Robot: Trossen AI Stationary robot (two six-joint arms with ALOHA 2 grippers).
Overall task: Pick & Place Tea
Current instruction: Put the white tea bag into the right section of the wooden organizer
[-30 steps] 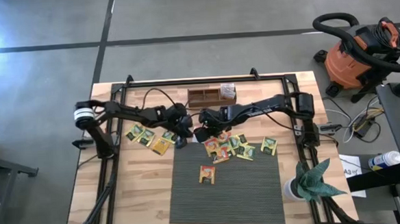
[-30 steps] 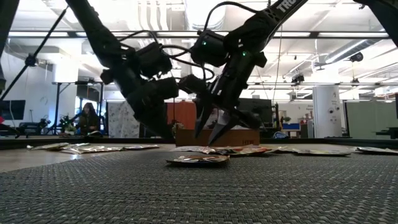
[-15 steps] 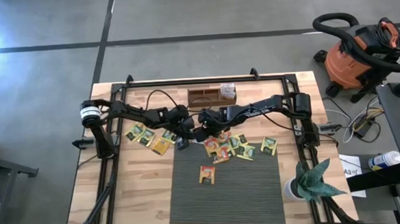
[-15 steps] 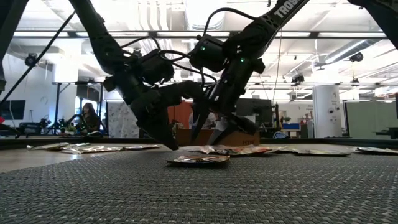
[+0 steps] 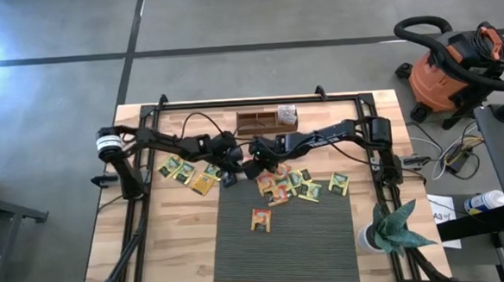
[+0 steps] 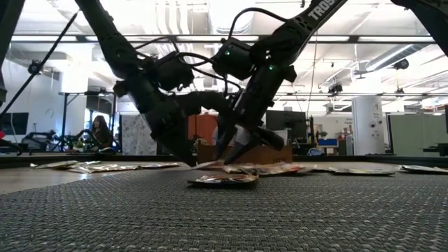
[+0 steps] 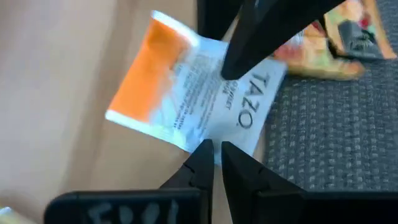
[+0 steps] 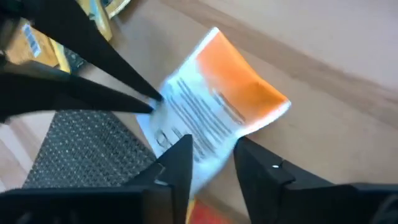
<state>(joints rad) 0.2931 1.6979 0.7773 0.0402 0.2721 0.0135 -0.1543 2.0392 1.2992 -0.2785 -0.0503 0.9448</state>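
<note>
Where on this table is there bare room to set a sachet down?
Free: the dark mat around the lone sachet, and the wood left of it. Crowded: mat's far edge, where both arms meet at the orange-white sachet.

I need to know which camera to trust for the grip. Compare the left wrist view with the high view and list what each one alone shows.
Only the left wrist view: the orange-and-white sachet, printed TAZO, pinched at its edge by the left tool. Only the high view: the wooden tray, a lone sachet on the grey mat, and the plant. Both: the mat and the orange-red sachets at its edge.
</note>
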